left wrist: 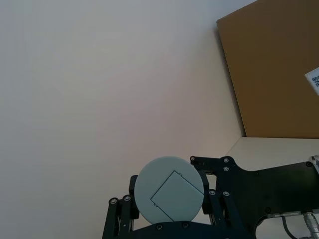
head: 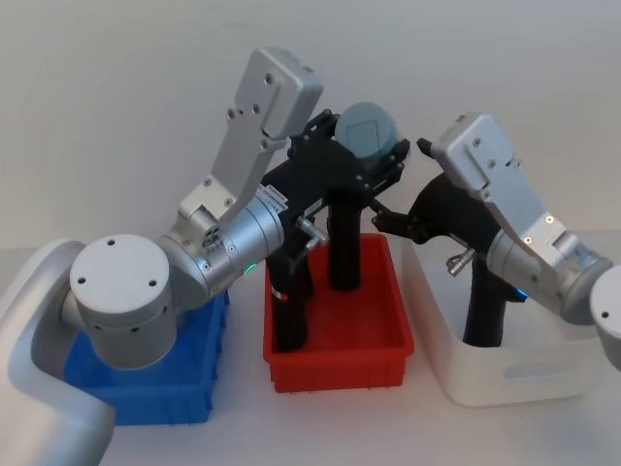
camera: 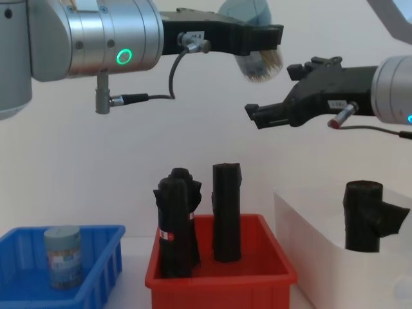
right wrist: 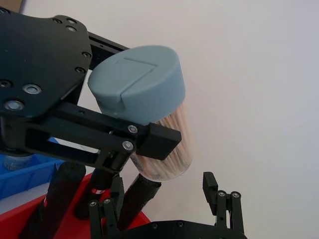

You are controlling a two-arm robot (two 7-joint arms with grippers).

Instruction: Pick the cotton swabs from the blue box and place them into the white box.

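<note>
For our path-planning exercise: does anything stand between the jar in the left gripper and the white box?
Yes: the open right gripper hangs beside and below the cotton swabs in the left gripper, on the side of the white box. A black roll stands inside that box.

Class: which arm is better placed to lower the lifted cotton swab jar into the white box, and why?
Probably the right. The right end effector, open, hangs roughly over the white box, just beside the cotton swab jar, which the left end effector holds above the red bin.
</note>
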